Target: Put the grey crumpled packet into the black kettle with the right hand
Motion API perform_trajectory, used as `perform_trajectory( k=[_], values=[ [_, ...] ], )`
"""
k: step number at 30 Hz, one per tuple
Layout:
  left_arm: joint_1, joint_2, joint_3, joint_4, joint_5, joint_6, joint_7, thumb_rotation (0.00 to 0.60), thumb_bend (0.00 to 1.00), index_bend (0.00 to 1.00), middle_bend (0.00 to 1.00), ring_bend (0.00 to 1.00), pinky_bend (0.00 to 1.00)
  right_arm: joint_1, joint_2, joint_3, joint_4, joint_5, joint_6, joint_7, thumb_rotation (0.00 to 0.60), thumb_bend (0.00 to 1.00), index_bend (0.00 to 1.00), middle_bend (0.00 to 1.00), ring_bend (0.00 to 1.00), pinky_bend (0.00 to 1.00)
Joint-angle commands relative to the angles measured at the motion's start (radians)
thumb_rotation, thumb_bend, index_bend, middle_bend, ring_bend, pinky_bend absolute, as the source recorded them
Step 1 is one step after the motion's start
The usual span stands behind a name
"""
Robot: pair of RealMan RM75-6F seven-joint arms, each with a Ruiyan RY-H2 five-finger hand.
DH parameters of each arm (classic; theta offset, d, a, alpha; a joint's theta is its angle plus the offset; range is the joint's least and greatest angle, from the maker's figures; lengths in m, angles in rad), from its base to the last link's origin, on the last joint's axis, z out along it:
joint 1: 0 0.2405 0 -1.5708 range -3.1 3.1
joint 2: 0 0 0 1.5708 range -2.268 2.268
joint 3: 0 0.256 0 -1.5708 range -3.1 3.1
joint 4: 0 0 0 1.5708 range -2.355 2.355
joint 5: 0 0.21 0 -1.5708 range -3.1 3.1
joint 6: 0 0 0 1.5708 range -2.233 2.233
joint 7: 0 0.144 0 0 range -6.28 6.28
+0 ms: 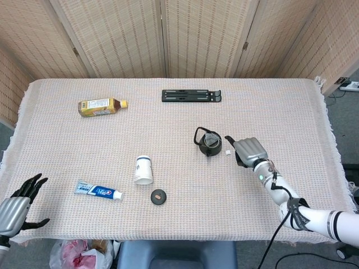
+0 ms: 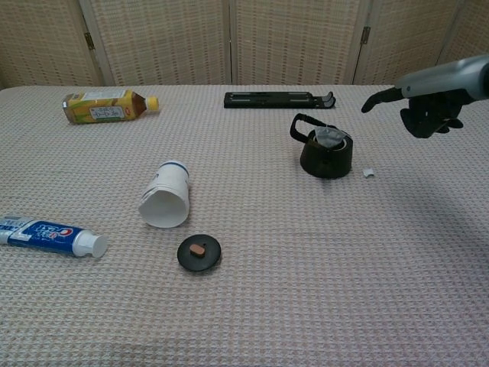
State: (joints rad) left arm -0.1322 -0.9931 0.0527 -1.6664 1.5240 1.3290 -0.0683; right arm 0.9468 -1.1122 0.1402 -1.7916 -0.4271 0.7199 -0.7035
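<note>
Head and chest views of a cloth-covered table [image 1: 291, 106]. At centre right, black kettle [image 1: 210, 144], upright, lid off, handle [image 2: 299, 127] arching to the rear left. Inside its mouth, grey crumpled packet [image 2: 331, 137], seen in the chest view poking just above the rim; apparently already lodged in the kettle, though how deep cannot be told. Just beside the kettle on its right, touching neither kettle nor hand, a small white scrap [image 2: 368, 173]. Right hand [image 1: 247, 150] raised above the cloth just right of the kettle, holding nothing, one finger extended toward the kettle and the rest curled under the palm; no contact with kettle or packet visible. Packet therefore to the left of the right hand and slightly below it, very near the extended fingertip; no clear long axis on the crumpled packet. Left hand [image 1: 17, 204] at the near left table edge, fingers spread and empty, well apart from the kettle, hence far the more distant of the two. Elsewhere: yellow tea bottle [image 1: 101, 106] lying on its side at far left, black folding stand [image 1: 191, 96] at the rear, white paper cup [image 2: 164, 196] on its side, toothpaste tube [image 2: 50, 236], and black kettle lid [image 2: 199, 252] near the front. Task judged essentially complete, or needing only a downward press on the packet.
</note>
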Motion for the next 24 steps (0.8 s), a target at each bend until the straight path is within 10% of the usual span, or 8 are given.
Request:
perform_trajectory(
  k=[1,24],
  values=[
    [-0.001,0.000,0.000,0.001,0.001,-0.002,0.000,0.600,0.07,0.00,0.00,0.04,0.26,0.130,0.011,-0.068,-0.006,0.153,-0.063,-0.046,0.600,1.00,0.00,0.97,0.76,0.76],
    [-0.001,0.009,0.003,0.006,0.011,0.000,-0.030,0.600,0.07,0.00,0.00,0.04,0.26,0.350,-0.145,-0.211,0.226,0.326,-0.178,0.087,0.600,1.00,0.00,1.00,0.81,0.81]
  ],
)
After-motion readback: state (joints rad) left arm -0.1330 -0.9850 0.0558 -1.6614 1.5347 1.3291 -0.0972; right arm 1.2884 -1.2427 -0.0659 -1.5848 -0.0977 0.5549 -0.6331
